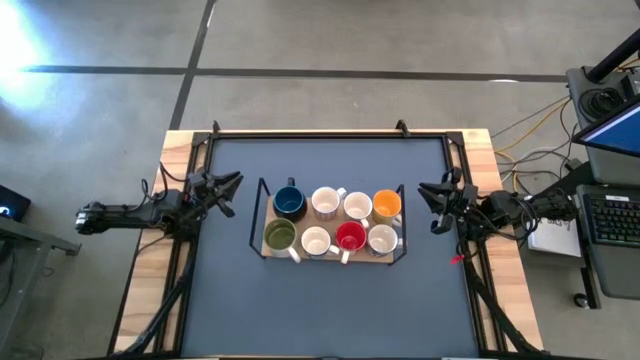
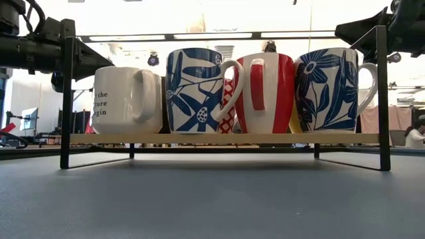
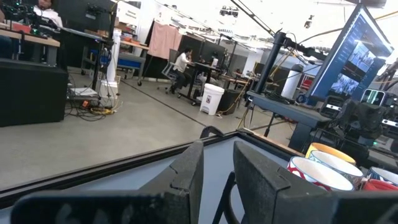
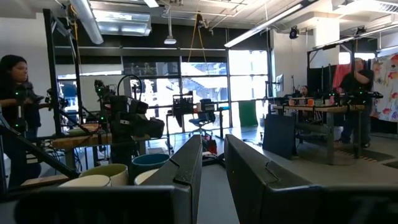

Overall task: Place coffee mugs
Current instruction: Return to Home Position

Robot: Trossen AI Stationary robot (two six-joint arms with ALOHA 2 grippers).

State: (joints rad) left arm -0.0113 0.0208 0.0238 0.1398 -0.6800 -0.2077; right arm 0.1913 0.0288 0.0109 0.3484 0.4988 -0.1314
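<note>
Eight coffee mugs stand upright in two rows on a wooden shelf (image 2: 219, 139) with a black metal frame, at the table's middle. The far row holds a dark blue mug (image 1: 289, 203), two white ones (image 1: 326, 202) (image 1: 358, 206) and an orange one (image 1: 387, 206). The near row holds an olive green mug (image 1: 279, 236), a white one (image 1: 315, 241), a red one (image 1: 350, 237) and a white one (image 1: 382, 240). My left gripper (image 1: 230, 192) is open at the table's left edge, clear of the rack. My right gripper (image 1: 432, 200) is open at the right edge.
The rack's black frame (image 1: 258, 215) rises around the mugs and stands on thin legs (image 2: 65, 159) above the dark table mat. Bare mat lies in front of and behind the rack. Monitors and a keyboard (image 1: 610, 215) sit off the table's right side. People show in the room beyond.
</note>
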